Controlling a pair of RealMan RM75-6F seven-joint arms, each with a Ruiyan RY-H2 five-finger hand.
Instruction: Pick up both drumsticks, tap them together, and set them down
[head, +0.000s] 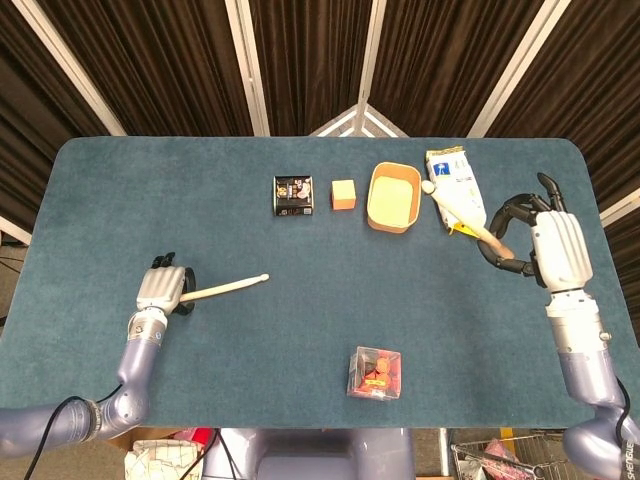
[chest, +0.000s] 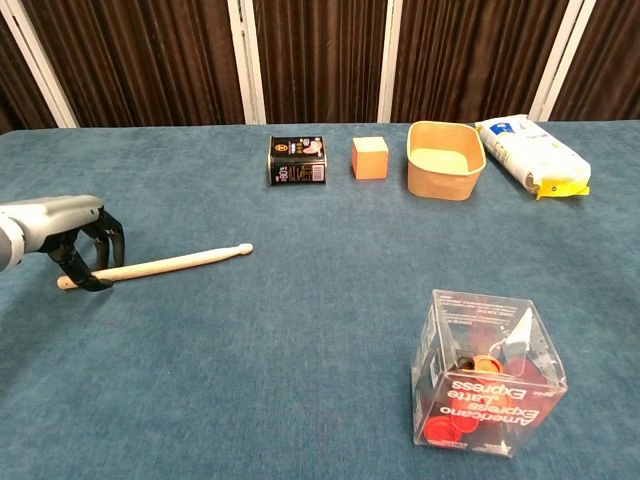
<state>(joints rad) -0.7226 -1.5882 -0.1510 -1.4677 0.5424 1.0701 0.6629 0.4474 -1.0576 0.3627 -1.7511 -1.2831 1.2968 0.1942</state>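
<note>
The clear box (chest: 488, 378) nearest you held red and brown pieces too jumbled to name. Your left hand (chest: 62, 238) was cut off at the chest view's edge, fingers curled around the butt of one drumstick (chest: 165, 264), its tip pointing right above the blue table (chest: 300, 330). Your right hand (head: 545, 240) gripped the other drumstick (head: 462, 208) beside the white bag (head: 454, 186). The tan bowl (chest: 445, 158) looked bare inside.
</note>
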